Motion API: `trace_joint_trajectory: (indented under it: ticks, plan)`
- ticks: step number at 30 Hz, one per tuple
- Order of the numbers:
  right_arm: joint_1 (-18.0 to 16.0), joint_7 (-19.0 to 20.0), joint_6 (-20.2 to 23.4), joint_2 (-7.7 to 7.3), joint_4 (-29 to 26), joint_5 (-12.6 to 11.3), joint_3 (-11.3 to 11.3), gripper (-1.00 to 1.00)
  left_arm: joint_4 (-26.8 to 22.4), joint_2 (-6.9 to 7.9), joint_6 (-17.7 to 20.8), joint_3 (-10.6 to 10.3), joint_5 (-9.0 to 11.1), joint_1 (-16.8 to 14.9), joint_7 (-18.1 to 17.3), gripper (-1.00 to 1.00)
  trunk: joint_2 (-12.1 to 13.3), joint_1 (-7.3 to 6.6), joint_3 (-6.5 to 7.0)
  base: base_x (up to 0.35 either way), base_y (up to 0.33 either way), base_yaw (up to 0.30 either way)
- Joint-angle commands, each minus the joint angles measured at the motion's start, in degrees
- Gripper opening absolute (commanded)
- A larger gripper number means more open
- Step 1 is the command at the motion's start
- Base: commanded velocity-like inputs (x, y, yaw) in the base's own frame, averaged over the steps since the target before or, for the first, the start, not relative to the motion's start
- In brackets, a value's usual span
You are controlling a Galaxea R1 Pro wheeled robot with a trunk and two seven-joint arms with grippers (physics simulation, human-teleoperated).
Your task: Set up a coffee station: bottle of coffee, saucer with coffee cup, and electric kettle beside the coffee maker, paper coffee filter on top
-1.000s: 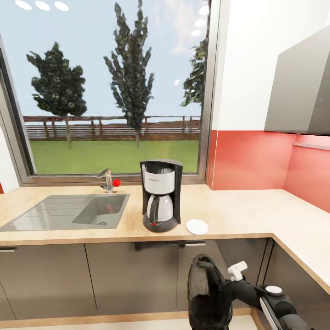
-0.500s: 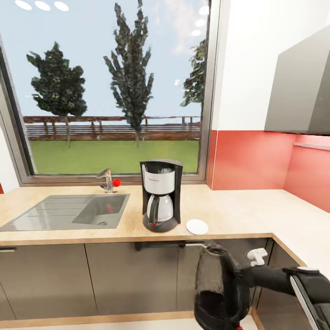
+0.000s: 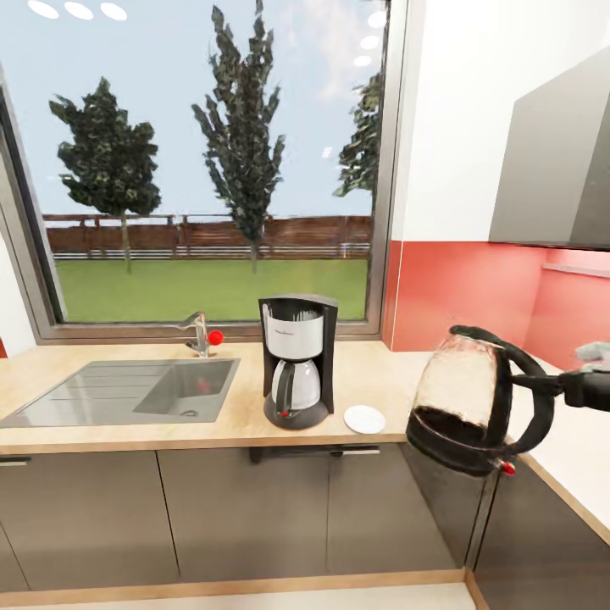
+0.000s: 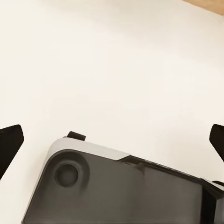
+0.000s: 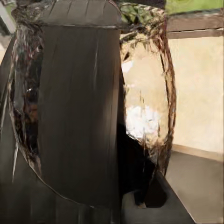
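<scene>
- While the electric kettle (image 3: 462,402) hangs tilted at the counter's (image 3: 440,394) near edge, right of the coffee maker (image 3: 296,360) and saucer (image 3: 364,418), the right end effector (image 3: 585,385) grips its loop handle.
- Judged handling: a rigid glass body, likely fragile and bottom-heavy on its dark base; the stiff handle is the sound place to grasp.
- Left end effector (image 4: 112,140): fingers spread, holding nothing.
</scene>
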Motion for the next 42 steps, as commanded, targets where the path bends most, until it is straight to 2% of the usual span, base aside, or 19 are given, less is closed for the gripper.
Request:
trace_joint_trajectory:
  ticks: [1, 4, 7, 9, 12, 13, 14, 17, 18, 21, 22, 23, 24, 26, 27, 30, 36, 39, 42]
  plan:
    - [-1.6, -0.9, 1.0, -0.05, 0.0, -0.8, 0.3, -1.00, -0.1, -0.02, -0.1, -0.4, 0.6, 0.0, -0.2, 1.00, -0.1, 0.02, -0.10, 0.000, 0.000, 0.000]
    - [-4.9, -3.6, 1.0, 0.04, 0.1, -0.9, 0.3, -1.00, -0.1, -0.08, -0.1, -0.4, 0.6, 0.0, -0.2, 1.00, -0.1, 0.02, -0.10, 0.000, 0.000, 0.000]
    - [-8.1, -9.5, 1.0, 0.85, 0.7, -0.8, 0.3, -1.00, -0.1, -0.14, -0.1, -0.3, 0.6, 0.0, -0.2, 1.00, -0.1, 0.02, -0.10, 0.000, 0.000, 0.000]
    - [-10.5, -16.7, 1.0, 2.96, 1.9, -0.7, 0.5, -1.00, -0.1, -0.15, -0.1, -0.3, 0.7, 0.0, -0.2, 1.00, -0.1, 0.02, -0.10, 0.000, 0.000, 0.000]
    - [-19.0, -27.9, 1.0, 9.71, 6.7, -0.1, 2.2, -1.00, -0.1, -0.16, -0.1, -0.3, 0.7, 0.0, -0.2, 1.00, -0.1, 0.02, -0.10, 0.000, 0.000, 0.000]
    - [-20.4, -28.6, 1.0, 10.35, 7.7, 0.1, 2.8, -1.00, -0.1, -0.16, -0.1, -0.3, 0.7, 0.0, -0.2, 1.00, -0.1, 0.02, -0.10, 0.000, 0.000, 0.000]
    - [-24.8, -30.0, 1.0, 11.94, 11.2, 0.5, 5.4, -1.00, -0.1, -0.16, 0.0, -0.2, 0.8, 0.0, -0.2, 1.00, -0.1, 0.02, -0.10, 0.000, 0.000, 0.000]
    - [-32.6, -31.0, 1.0, 14.99, 19.8, 1.6, 10.8, -1.00, -0.1, -0.10, 0.2, -0.1, 0.7, 0.0, -0.2, 1.00, -0.1, 0.02, -0.10, 0.000, 0.000, 0.000]
    - [-37.8, -31.1, 1.0, 18.71, 27.5, 5.7, 13.9, -1.00, -0.1, -0.08, 0.2, -0.1, 0.7, 0.0, -0.2, 1.00, -0.1, 0.02, -0.10, 0.000, 0.000, 0.000]
    - [-41.5, -30.3, 1.0, 22.76, 34.4, 12.9, 15.2, -1.00, -0.1, -0.13, 0.1, -0.2, 0.7, 0.0, -0.2, 1.00, -0.1, 0.02, -0.10, 0.000, 0.000, 0.000]
    - [-43.0, -29.2, 1.0, 24.32, 37.8, 16.8, 16.4, -1.00, -0.1, -0.14, 0.1, -0.2, 0.6, 0.0, -0.2, 1.00, -0.1, 0.02, -0.10, 0.000, 0.000, 0.000]
    - [-44.0, -27.9, -0.4, 25.09, 40.2, 19.7, 17.7, -1.00, -0.1, -0.15, 0.1, -0.2, 0.6, 0.0, -0.2, 1.00, -0.1, 0.02, -0.10, 0.000, 0.000, 0.000]
    - [-44.5, -27.1, -1.4, 25.38, 41.4, 21.2, 18.4, -1.00, -0.1, -0.15, 0.1, -0.2, 0.6, 0.0, -0.2, 1.00, -0.1, 0.02, -0.10, 0.000, 0.000, 0.000]
    - [-47.0, -22.7, -5.9, 26.11, 47.2, 27.7, 20.8, -1.00, -0.2, -0.15, 0.1, -0.2, 0.6, 0.0, -0.2, 1.00, -0.1, 0.02, -0.10, 0.000, 0.000, 0.000]
    - [-51.6, -15.7, -13.3, 26.52, 56.8, 38.1, 22.2, -1.00, -0.2, -0.16, 0.1, -0.2, 0.6, 0.0, -0.2, 1.00, -0.1, 0.02, -0.10, 0.000, 0.000, 0.000]
    - [-55.0, -12.4, -20.3, 27.23, 63.8, 45.5, 22.6, -1.00, -0.2, -0.16, 0.1, -0.2, 0.6, 0.0, -0.2, 1.00, -0.1, 0.02, -0.10, 0.000, 0.000, 0.000]
    - [-55.9, -13.8, -26.9, 31.00, 67.7, 51.7, 22.7, -1.00, -0.3, -0.36, 0.1, -0.2, 0.1, 0.0, -0.2, 1.00, -0.1, 0.02, -0.10, 0.000, 0.000, 0.000]
    - [-56.0, -14.4, -29.3, 31.37, 68.2, 52.1, 22.2, -1.00, -0.3, -0.51, 0.4, 0.0, 0.2, 0.0, -0.1, 1.00, -0.1, 0.02, -0.10, 0.000, 0.000, 0.000]
    - [-56.0, -14.1, -32.0, 31.21, 68.3, 50.5, 20.0, -1.00, -0.3, -0.69, 0.6, 0.1, 0.2, 0.0, 0.0, 1.00, -0.1, 0.02, -0.10, 0.000, 0.000, 0.000]
